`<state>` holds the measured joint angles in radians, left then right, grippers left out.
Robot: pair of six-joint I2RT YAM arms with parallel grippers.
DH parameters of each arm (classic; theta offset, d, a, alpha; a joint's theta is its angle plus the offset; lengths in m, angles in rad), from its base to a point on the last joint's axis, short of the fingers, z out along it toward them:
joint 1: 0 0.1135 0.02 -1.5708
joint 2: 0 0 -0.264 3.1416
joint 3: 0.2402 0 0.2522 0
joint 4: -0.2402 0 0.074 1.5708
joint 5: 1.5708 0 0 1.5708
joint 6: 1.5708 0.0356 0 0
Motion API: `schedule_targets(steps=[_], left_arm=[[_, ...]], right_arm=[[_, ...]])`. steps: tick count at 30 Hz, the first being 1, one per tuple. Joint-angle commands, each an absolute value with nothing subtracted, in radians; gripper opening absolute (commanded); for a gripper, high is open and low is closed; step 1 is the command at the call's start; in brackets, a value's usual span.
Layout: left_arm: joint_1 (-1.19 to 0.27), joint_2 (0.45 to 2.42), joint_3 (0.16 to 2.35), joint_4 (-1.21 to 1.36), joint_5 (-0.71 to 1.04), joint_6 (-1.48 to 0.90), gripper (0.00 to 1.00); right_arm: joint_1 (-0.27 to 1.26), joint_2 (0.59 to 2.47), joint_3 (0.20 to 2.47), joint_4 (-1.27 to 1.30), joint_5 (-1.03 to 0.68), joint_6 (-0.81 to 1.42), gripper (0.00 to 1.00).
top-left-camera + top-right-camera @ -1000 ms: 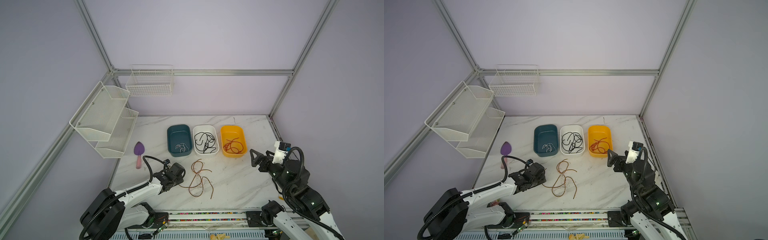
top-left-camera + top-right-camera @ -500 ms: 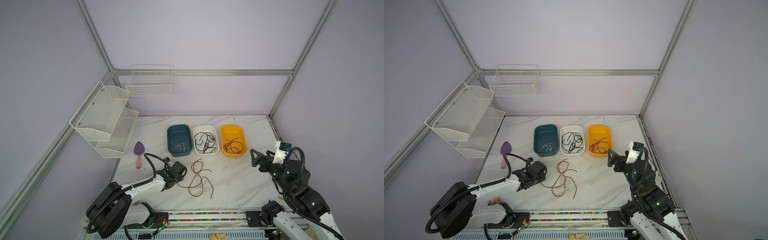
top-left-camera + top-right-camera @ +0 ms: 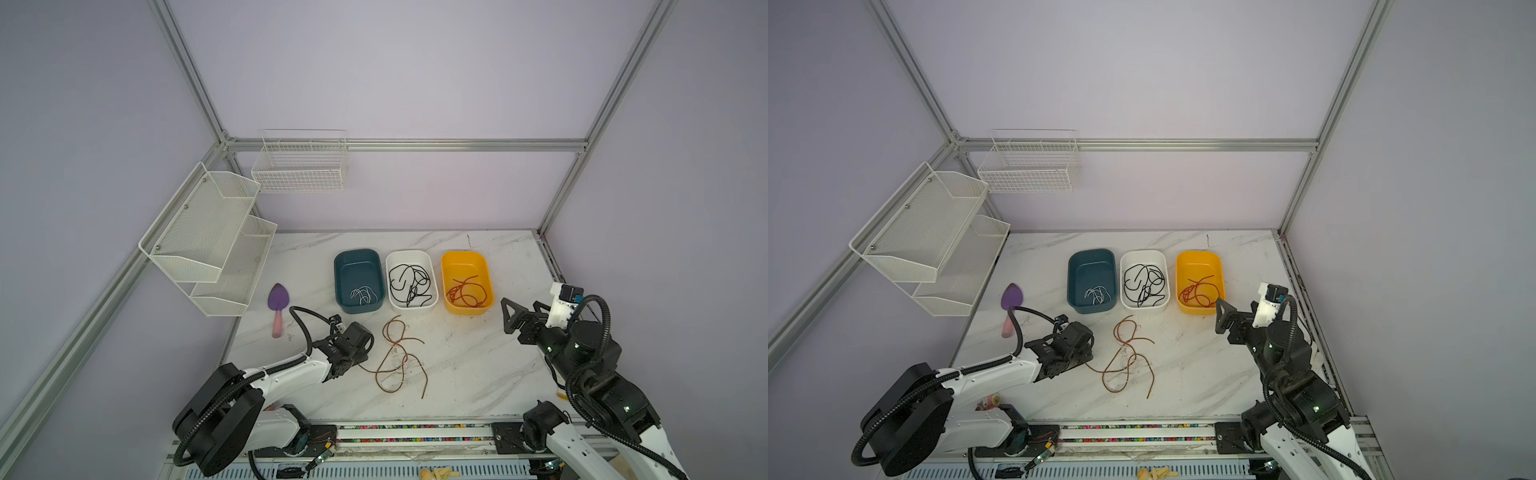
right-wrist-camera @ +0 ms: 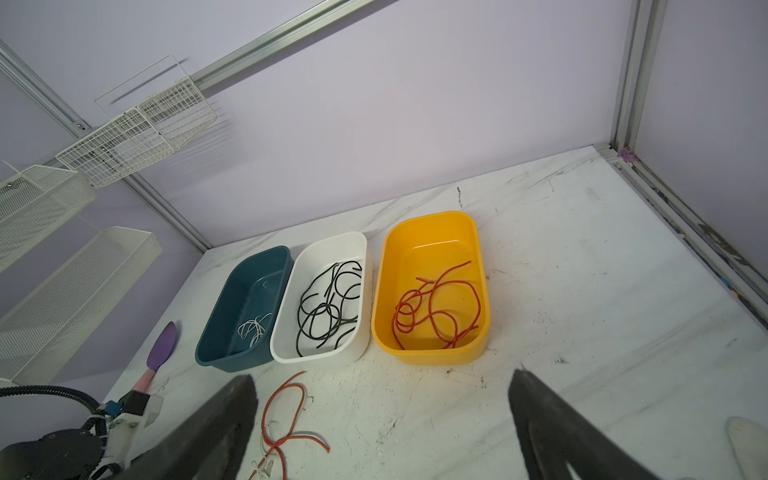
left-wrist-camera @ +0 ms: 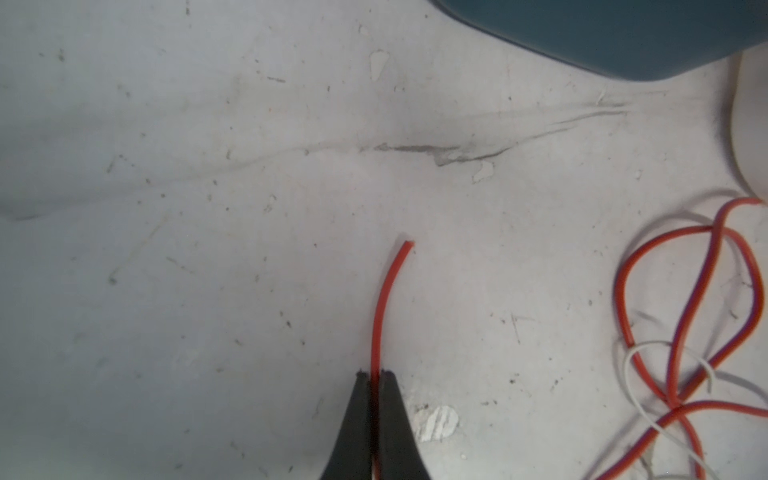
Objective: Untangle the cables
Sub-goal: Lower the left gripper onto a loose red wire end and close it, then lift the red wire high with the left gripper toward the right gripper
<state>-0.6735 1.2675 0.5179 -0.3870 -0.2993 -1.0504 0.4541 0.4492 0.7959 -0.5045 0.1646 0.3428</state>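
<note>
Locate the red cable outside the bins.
In both top views the red cable lies mid-table before the white bin, one end pinched in the left hand.

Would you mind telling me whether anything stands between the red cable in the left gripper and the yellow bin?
Nothing on the table blocks the way to the yellow bin, but a white wire is tangled in loops of the red cable and would probably drag along.

Fig.: white‑and‑black L arm [image 3: 286,370] stretched low over desk; its black L end effector [image 5: 373,376] pinched tight. Black R arm [image 3: 590,349] raised, R end effector [image 3: 519,309] spread wide.
</note>
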Motion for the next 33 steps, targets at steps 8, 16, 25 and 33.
schedule_targets(steps=[8,16,25,33], left_arm=[[-0.670,1.078,0.617,-0.510,-0.161,-0.901,0.00],[-0.670,0.977,0.759,-0.627,-0.089,-0.805,0.00],[-0.673,0.930,0.944,-0.668,0.004,-0.744,0.00],[-0.695,0.982,1.105,-0.676,0.049,-0.724,0.00]], right_arm=[[0.447,0.437,0.781,-0.477,0.179,0.340,0.98],[0.444,0.434,0.779,-0.477,0.179,0.338,0.98],[0.443,0.433,0.778,-0.474,0.178,0.338,0.98],[0.441,0.429,0.776,-0.474,0.179,0.337,0.98]])
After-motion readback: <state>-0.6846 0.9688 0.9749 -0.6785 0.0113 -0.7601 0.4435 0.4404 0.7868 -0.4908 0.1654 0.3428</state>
